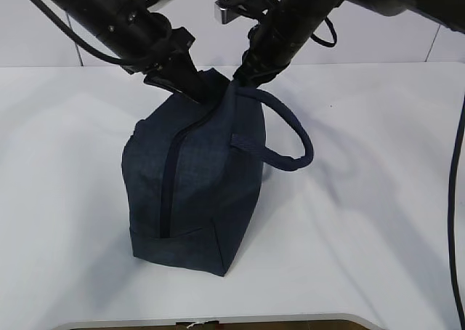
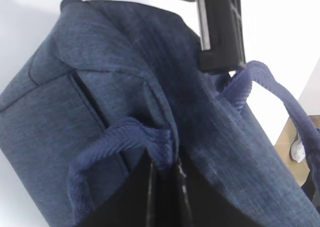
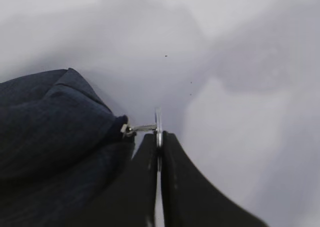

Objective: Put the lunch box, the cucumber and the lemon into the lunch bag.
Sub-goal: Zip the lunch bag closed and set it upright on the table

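Right gripper (image 3: 159,152) pinches the metal ring pull (image 3: 158,127) at the top end of the navy lunch bag (image 1: 192,192); left gripper (image 1: 190,90), jaws pressed together, seemingly nips fabric by one handle (image 2: 120,137). Bag stands zipped on the white table (image 1: 363,199), other handle (image 1: 287,137) looping sideways.

You get bright, even light from above; the white table (image 1: 378,199) nearly washes out. Soft shadows fall around the lunch bag (image 1: 192,192). Both wrist views blur close up, fabric especially.
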{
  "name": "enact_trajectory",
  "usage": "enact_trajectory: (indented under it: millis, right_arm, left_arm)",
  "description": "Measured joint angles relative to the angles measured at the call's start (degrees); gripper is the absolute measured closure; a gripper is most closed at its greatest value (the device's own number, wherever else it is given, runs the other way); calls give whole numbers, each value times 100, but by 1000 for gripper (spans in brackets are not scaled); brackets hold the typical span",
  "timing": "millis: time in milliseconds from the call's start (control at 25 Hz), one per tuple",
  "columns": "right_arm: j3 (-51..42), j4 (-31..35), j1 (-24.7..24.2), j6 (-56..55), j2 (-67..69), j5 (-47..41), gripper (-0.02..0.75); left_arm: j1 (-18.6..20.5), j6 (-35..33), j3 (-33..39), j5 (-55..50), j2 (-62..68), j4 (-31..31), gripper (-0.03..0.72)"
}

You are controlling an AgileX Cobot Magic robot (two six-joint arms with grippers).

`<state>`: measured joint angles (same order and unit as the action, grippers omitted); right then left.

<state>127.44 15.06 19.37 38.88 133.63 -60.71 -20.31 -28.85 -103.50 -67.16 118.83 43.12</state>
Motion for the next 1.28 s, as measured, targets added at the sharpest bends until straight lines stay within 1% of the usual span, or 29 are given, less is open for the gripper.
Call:
enact_trajectory:
  millis: [400, 480, 600, 800, 880, 960, 1120, 1280]
  right_arm:
    - [0, -33, 0, -8, -91, -88, 732]
    - [0, -43, 0, -8, -113, -99, 721]
    - [0, -43, 0, -8, -131, -98, 658]
    - [0, -43, -13, -67, -218, -98, 460]
    - [0, -56, -22, -114, -260, -98, 402]
    - [0, -56, -22, -167, -327, -98, 374]
    - [0, -66, -22, -233, -523, -196, 362]
    - [0, -66, -22, -282, -785, -715, 361]
  left_arm:
    - [-3, -12, 0, -40, 0, 0, 689]
    - [-3, -12, 0, -44, 0, 0, 689]
    - [-3, -22, 0, -67, 0, 0, 689]
    - [-3, -22, 0, -113, 0, 10, 690]
    - [-3, -22, 0, -116, 0, 10, 690]
    - [-3, 0, 0, -116, 0, 10, 690]
    - [-3, 23, 0, -126, 0, 10, 690]
    - [-3, 50, 0, -136, 0, 10, 690]
